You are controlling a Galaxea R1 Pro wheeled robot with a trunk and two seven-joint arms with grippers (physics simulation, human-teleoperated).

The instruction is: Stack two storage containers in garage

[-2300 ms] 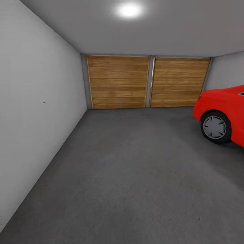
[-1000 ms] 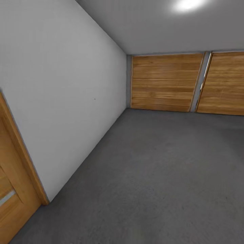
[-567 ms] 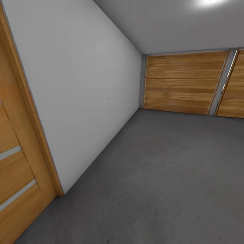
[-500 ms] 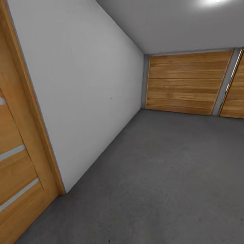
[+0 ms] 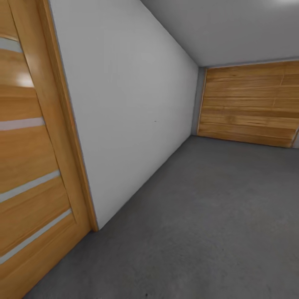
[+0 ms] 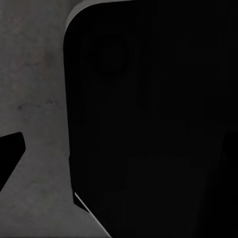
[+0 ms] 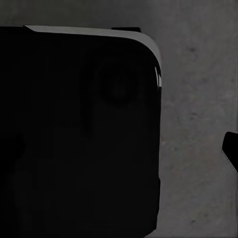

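You are looking into the garage (image 5: 232,83) from the head camera. The floor (image 5: 207,216), dark grey and mottled, is spreading from the bottom of the frame up to the far wall. A light grey wall (image 5: 133,112) is running along the left side and meeting the floor in a straight line. At the far end, one wooden plank door (image 5: 249,104) is standing shut, its boards lying horizontal; its right edge is running out of the frame. At the near left, an orange wooden door (image 5: 33,166) with pale horizontal strips is standing beside the grey wall, its frame touching the wall's edge. The ceiling (image 5: 232,29) above is plain grey.

In the left wrist view, a large black rounded body (image 6: 153,119) is taking up most of the picture, with mottled grey concrete showing beside it and a small dark tip at the edge. I cannot tell how the left claw is set. In the right wrist view, a similar black rounded body (image 7: 79,134) is covering most of the picture against the same concrete, with a dark tip at the edge. I cannot tell how the right claw is set either.
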